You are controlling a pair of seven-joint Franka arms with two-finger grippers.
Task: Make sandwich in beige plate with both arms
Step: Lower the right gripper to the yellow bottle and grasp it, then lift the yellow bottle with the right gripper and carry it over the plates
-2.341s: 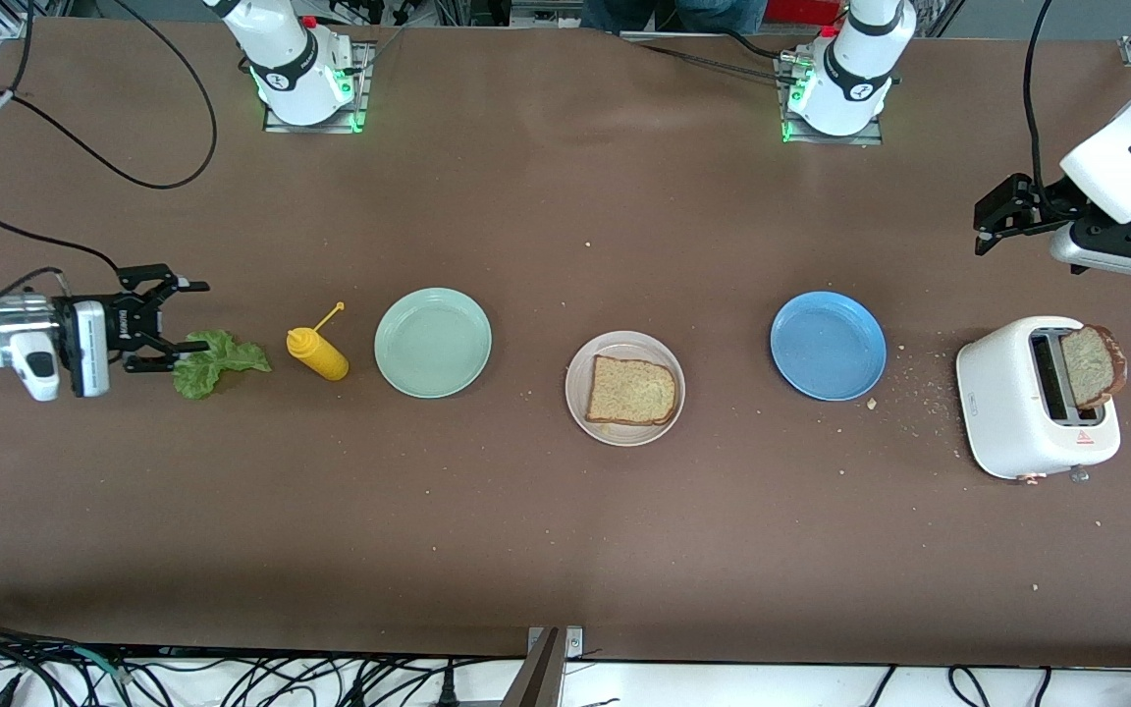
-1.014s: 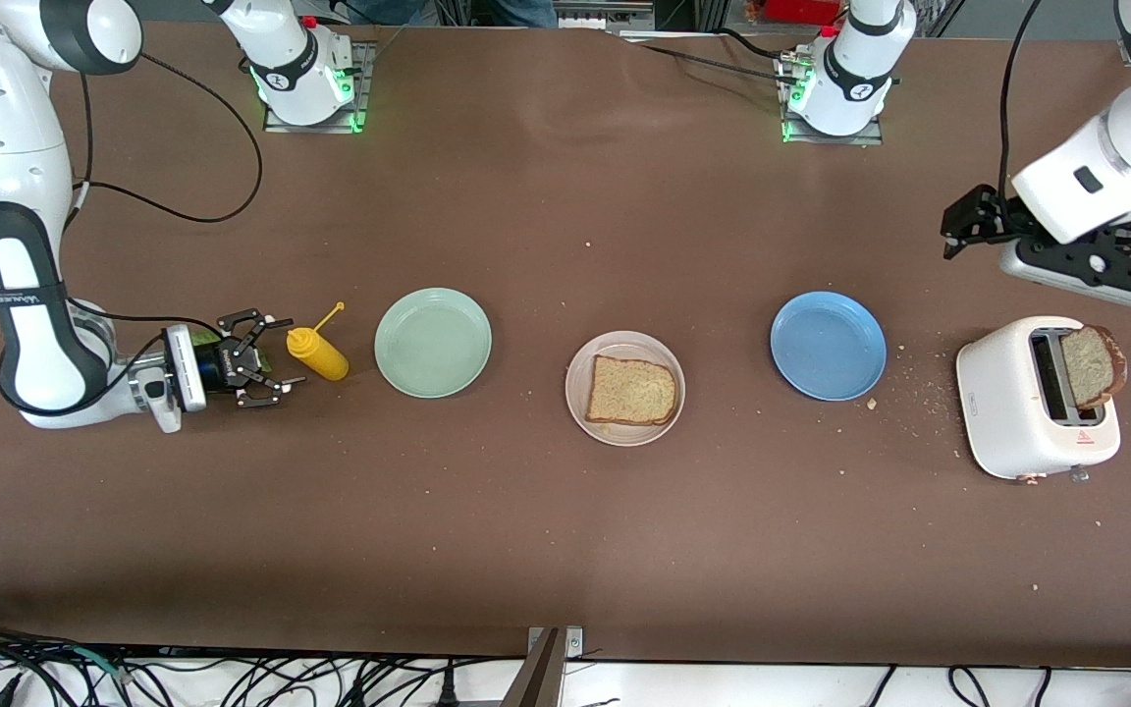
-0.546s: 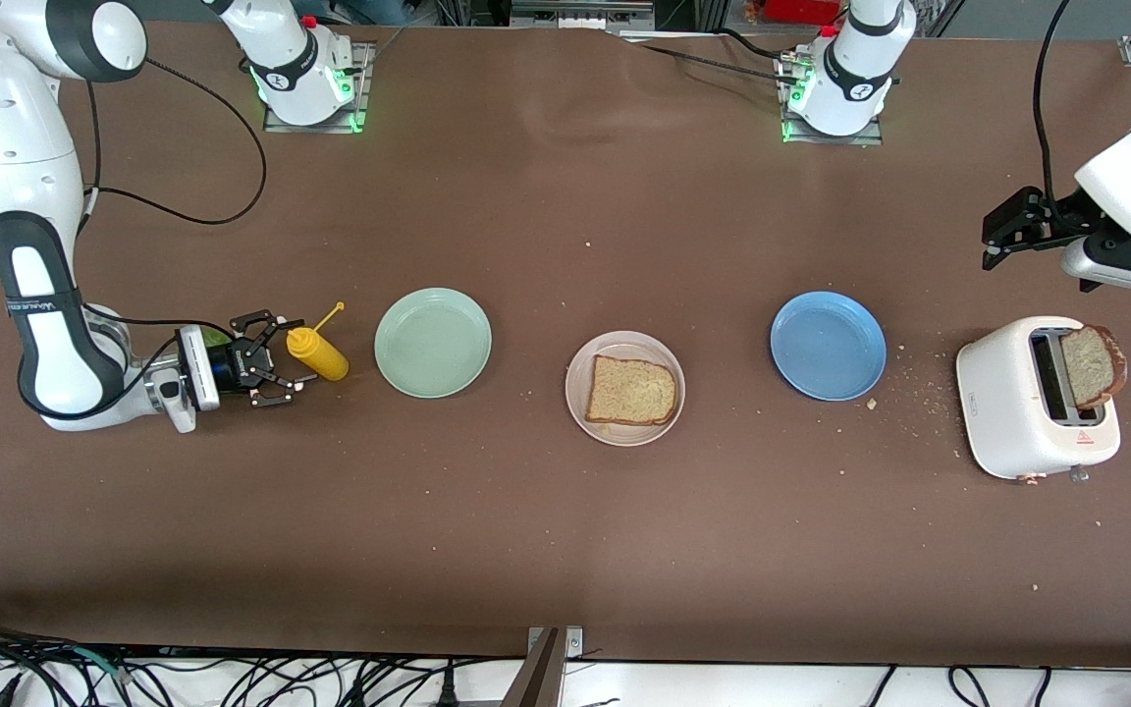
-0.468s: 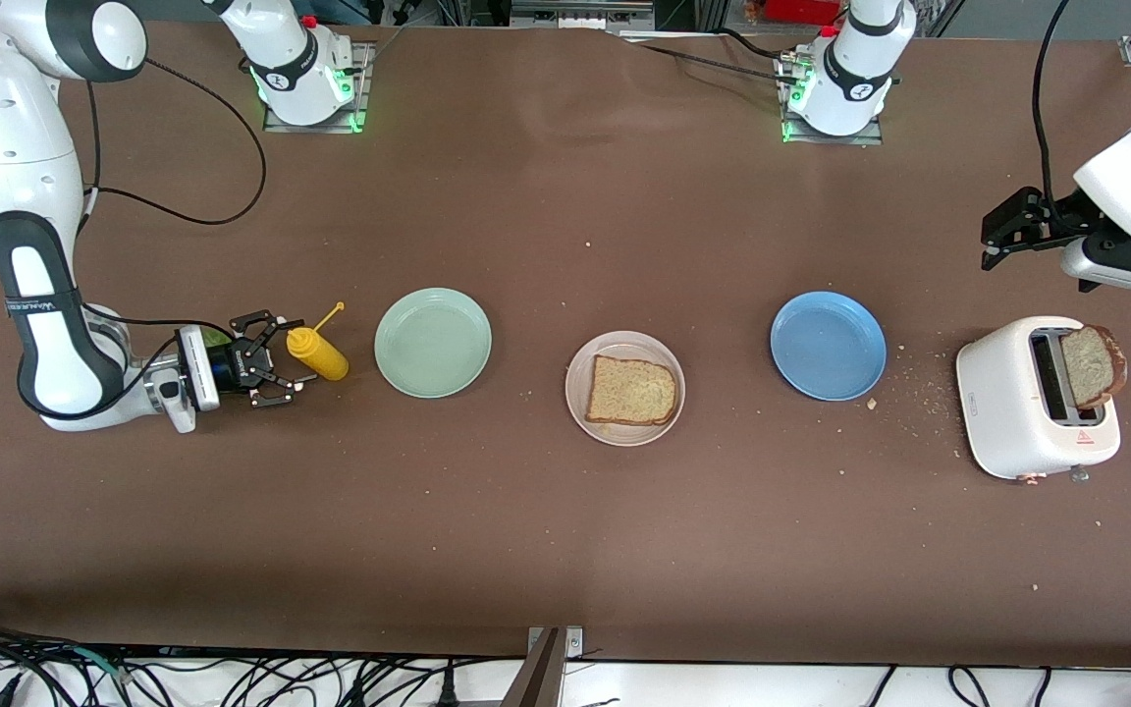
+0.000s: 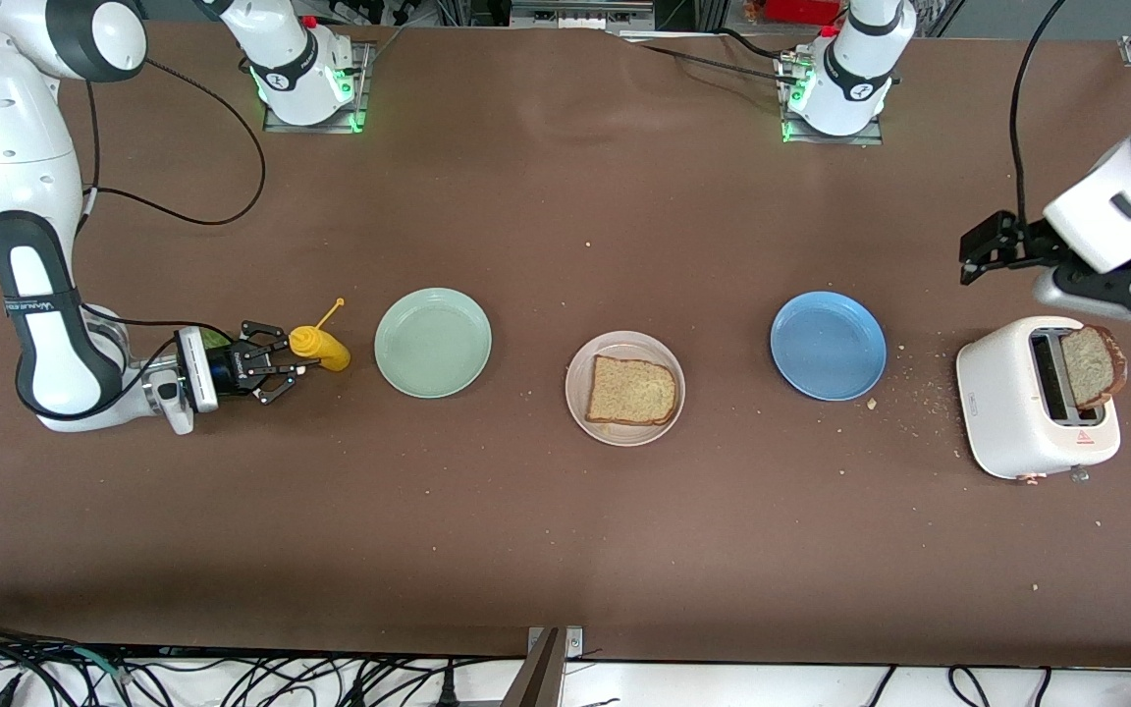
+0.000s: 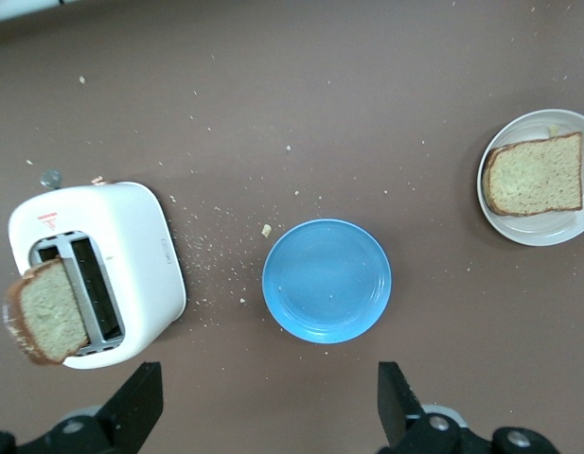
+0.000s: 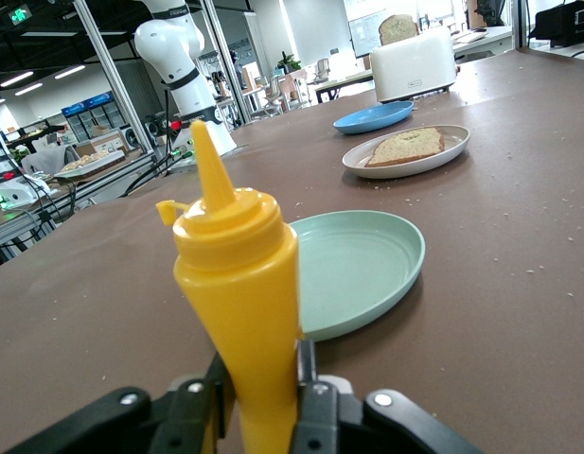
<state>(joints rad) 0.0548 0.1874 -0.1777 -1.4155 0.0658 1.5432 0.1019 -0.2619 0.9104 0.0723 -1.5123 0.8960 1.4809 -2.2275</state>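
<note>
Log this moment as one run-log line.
right gripper: closing on yellow squeeze bottle | left gripper: open above toaster | beige plate: one bread slice

Yellow bottle (image 5: 319,349), mint plate (image 5: 433,343), beige plate (image 5: 624,388), blue plate (image 5: 828,346), white toaster (image 5: 1027,398).

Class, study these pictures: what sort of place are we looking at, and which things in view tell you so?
Most likely a robotics lab set up as a mock kitchen. Two arms are bolted to a brown table with cables along its edge; on it stand a toaster, plates and a yellow sauce bottle. More benches show in the right wrist view.
</note>
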